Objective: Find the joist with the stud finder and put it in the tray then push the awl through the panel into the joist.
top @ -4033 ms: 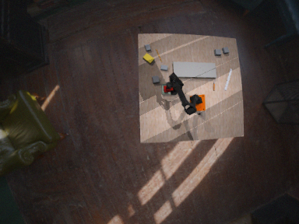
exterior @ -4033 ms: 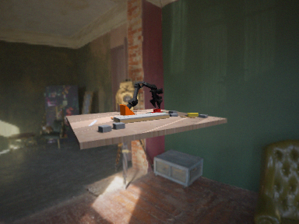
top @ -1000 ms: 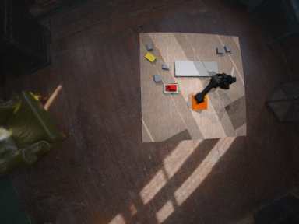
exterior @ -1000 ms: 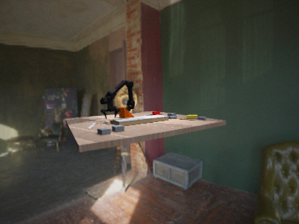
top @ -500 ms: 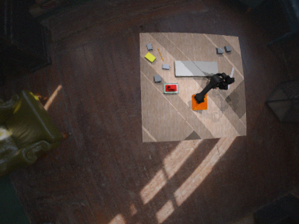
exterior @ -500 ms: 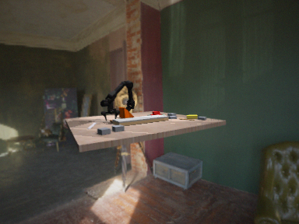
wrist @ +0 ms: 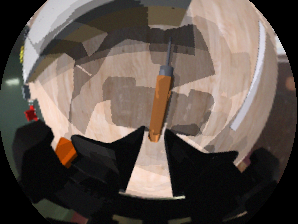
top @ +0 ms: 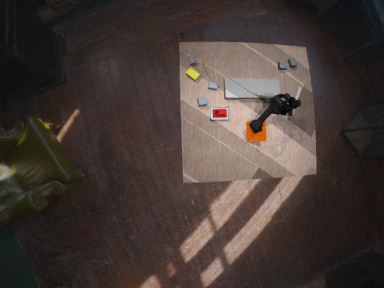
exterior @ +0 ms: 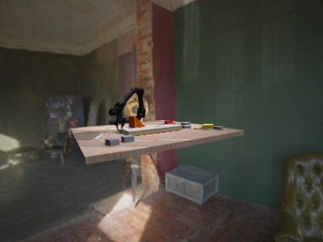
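The awl (wrist: 160,102) lies on the desk (top: 215,155) (exterior: 97,151) (wrist: 240,75) beside the panel (top: 250,89) (exterior: 151,129) (wrist: 55,30), its butt between the tips of the pincer (top: 296,103) (exterior: 119,130) (wrist: 154,129), which stand slightly apart; whether it is clamped cannot be told. The awl is judged light and stiff, with a smooth handle prone to swivel; a firm hold at mid-handle is preferred.
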### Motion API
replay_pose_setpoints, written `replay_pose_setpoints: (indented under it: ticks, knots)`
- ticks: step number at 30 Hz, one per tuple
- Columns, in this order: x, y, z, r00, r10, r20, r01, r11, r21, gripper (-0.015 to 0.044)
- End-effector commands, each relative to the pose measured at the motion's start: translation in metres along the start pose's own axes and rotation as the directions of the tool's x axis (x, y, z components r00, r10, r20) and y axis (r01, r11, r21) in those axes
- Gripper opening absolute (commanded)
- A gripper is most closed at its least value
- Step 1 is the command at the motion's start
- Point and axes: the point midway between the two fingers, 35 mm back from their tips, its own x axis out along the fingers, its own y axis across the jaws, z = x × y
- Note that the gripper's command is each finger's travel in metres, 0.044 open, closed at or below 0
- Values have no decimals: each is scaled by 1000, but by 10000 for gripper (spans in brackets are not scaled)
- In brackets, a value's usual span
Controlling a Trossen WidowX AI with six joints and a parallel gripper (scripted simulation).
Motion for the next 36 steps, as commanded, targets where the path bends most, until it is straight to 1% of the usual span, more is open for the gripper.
replay_pose_setpoints:
  ticks: [1,7,10,24,26,32,36]
  knots:
    - [0,0,1,1000,1,3,-1,1000,6,40]
    - [-1,0,1,1000,1,3,-1,1000,6,0]
    - [-11,-2,1,1000,0,3,0,1000,6,0]
    - [-112,-2,-7,1000,-2,2,2,1000,8,0]
    - [-122,-1,-9,1000,-2,1,2,1000,8,0]
    - [-122,-3,-8,1000,-10,16,11,1000,-9,0]
    - [-120,-15,4,993,-59,100,70,991,-111,0]
